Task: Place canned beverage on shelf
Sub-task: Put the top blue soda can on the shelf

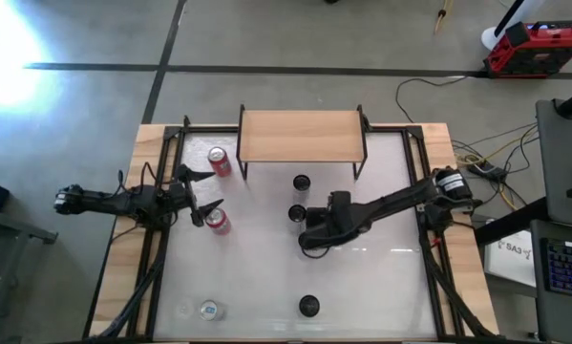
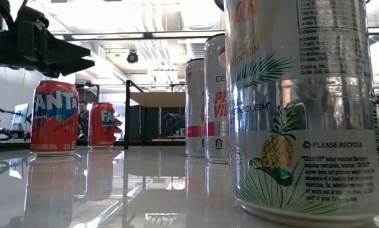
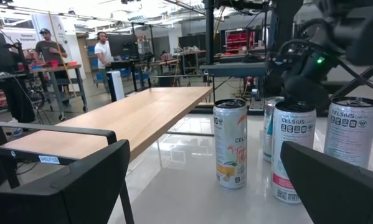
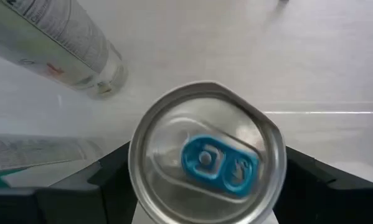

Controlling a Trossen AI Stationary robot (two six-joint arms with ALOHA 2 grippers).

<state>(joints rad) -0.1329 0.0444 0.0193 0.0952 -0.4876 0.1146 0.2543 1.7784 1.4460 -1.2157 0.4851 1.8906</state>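
Observation:
The shelf (image 1: pixel 300 137), a tan wooden top on thin black legs, stands at the table's far middle. My right gripper (image 1: pixel 314 237) is part open around a silver can with a blue tab (image 4: pixel 206 160) near the table's middle, next to two other tall cans (image 1: pixel 297 214) (image 1: pixel 302 182). The low view does not show that can. My left gripper (image 1: pixel 214 190) waits open and level at the left, between two red Fanta cans (image 1: pixel 219 161) (image 1: pixel 217 222). My right gripper is about to pinch the can's upper wall, just under the rim (image 4: pixel 135 183), with one finger (image 4: pixel 105 180) on each side. It comes slanting down from the table's right. The can (image 3: pixel 293 152) is upright below it; whether its base is on the table I cannot tell.
A tall pineapple-print can (image 2: pixel 303 107) stands at the near edge in the middle (image 1: pixel 308 306), and a silver can (image 1: pixel 207 310) at the near left. Black rails run along both sides of the table. The white table top (image 1: pixel 381 277) is bare at the near right.

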